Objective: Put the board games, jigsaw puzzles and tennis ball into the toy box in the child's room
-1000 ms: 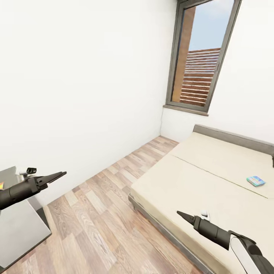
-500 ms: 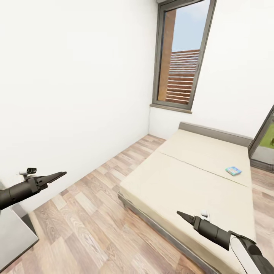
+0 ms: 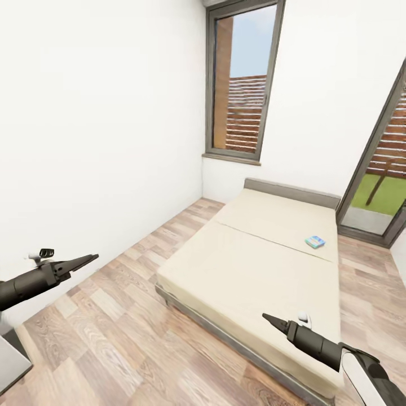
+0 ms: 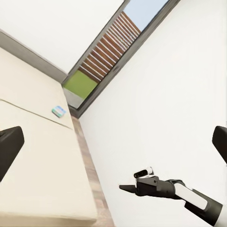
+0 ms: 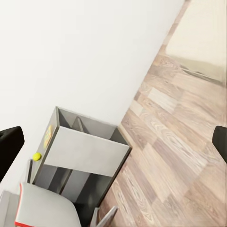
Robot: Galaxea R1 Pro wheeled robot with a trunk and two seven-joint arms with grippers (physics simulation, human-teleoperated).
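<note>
Transit step, heading for the large cream-covered bed (image 3: 254, 265). Small blue printed game box (image 3: 315, 242) lay on the bed near its headboard. Both pincers, left (image 3: 84, 261) and right (image 3: 270, 320), together, empty. Next: approach, reach box.

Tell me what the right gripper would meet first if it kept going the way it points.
The right gripper points up-left, low over the bed. It would probably cross the cream cover and reach the white wall, though depth is unclear.
</note>
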